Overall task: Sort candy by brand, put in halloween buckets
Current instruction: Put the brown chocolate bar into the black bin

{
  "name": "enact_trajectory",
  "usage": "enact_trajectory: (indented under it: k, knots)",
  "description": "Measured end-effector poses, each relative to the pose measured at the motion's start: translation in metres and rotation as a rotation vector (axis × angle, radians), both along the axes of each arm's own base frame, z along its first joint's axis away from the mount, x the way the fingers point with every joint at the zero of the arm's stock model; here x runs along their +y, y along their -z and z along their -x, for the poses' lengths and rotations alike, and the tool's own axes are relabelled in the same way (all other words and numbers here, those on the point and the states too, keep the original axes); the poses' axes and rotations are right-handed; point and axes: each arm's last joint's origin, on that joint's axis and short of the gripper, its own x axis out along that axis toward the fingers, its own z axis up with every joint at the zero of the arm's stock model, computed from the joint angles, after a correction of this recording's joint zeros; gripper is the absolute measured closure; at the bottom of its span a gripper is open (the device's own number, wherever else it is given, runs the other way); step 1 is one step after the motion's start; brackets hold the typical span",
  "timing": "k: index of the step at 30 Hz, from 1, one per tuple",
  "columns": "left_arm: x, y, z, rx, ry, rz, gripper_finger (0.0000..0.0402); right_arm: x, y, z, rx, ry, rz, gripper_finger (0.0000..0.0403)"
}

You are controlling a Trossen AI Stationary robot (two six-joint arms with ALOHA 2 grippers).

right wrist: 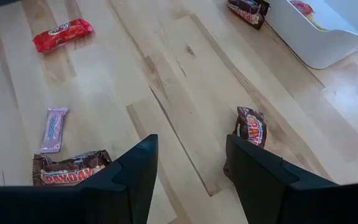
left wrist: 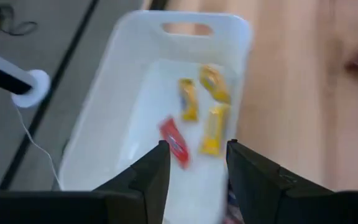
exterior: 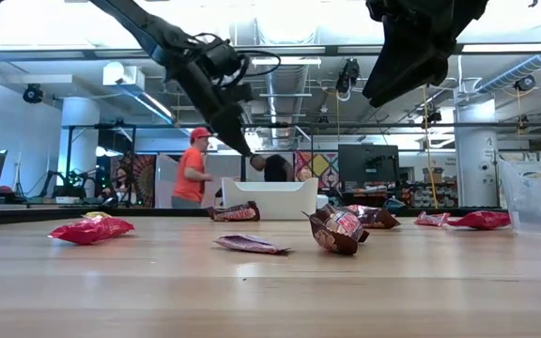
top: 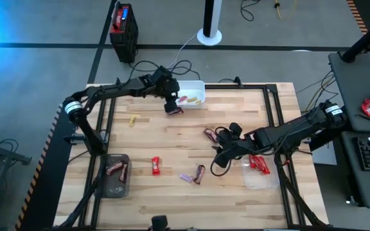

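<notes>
Hovering over the white bin [top: 194,92] at upper centre of the high view, left gripper [left wrist: 194,168] spread apart, holding nothing; red candy [left wrist: 174,142] just beneath, beside three yellow ones [left wrist: 206,109]. Poised at centre right, right gripper [right wrist: 188,165] open and empty, brown Payday bar [right wrist: 250,127] just ahead, long axis roughly along the fingers. Lying in the grey bin [top: 115,186] at lower left: brown bars; in the clear bin [top: 262,179] at lower right: red wrappers.
</notes>
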Motion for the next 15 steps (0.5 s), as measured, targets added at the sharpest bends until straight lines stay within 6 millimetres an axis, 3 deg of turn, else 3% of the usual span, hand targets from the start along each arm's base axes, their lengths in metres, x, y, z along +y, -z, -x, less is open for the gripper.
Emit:
enact_trajectory:
  k: [4,15]
  knots:
    - [-0.029,-0.011,0.011,-0.015,0.037,0.052,0.0262,0.0,0.0,0.0,-0.007,0.008,0.002,0.022]
    - [-0.143,-0.02,0.063,-0.185,0.145,0.176,0.0276,-0.011,0.002,-0.012,-0.076,0.099,-0.039,0.022]
